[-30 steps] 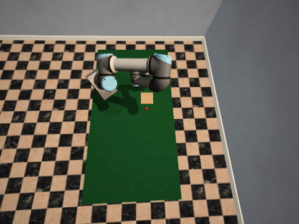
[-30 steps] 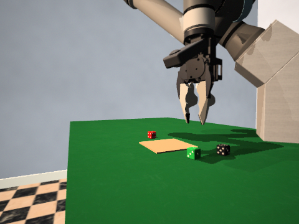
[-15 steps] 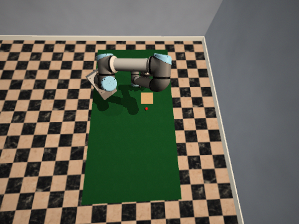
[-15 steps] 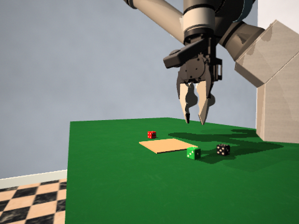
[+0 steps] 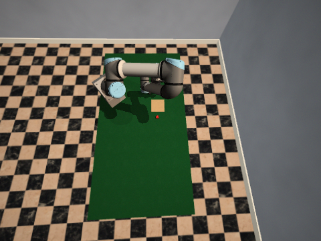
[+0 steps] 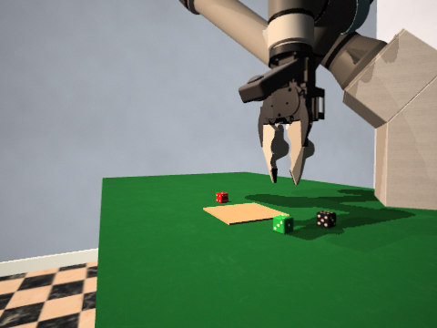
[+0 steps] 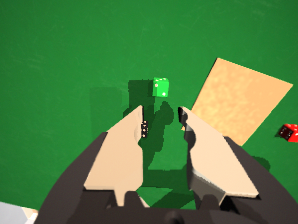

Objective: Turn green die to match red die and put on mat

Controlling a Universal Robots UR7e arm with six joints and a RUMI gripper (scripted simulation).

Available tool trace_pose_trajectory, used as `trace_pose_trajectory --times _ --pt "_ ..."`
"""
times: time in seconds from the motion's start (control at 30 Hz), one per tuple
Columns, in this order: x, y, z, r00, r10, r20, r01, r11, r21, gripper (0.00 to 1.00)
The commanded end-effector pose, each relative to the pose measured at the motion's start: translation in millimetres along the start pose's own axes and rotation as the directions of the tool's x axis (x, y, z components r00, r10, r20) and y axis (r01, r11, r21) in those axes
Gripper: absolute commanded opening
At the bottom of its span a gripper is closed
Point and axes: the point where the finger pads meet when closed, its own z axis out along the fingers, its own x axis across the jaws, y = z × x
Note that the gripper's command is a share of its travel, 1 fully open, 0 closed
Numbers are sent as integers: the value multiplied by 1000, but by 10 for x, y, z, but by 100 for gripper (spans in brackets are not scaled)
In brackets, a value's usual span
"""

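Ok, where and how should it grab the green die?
Come from above, pinching two opposite side faces of the green die. It sits flat on the green surface, beside the mat, upper part exposed. I'd turn the fingers square to its sides and keep clear of the nearby black die.
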Motion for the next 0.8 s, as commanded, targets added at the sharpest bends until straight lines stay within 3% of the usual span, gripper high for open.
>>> trace_pose_trajectory --times 0.0,0.77 --pt "0 -3 39 1000 0 0 0 1000 1 24" --pt "2 -2 323 1000 0 0 0 1000 1 24"
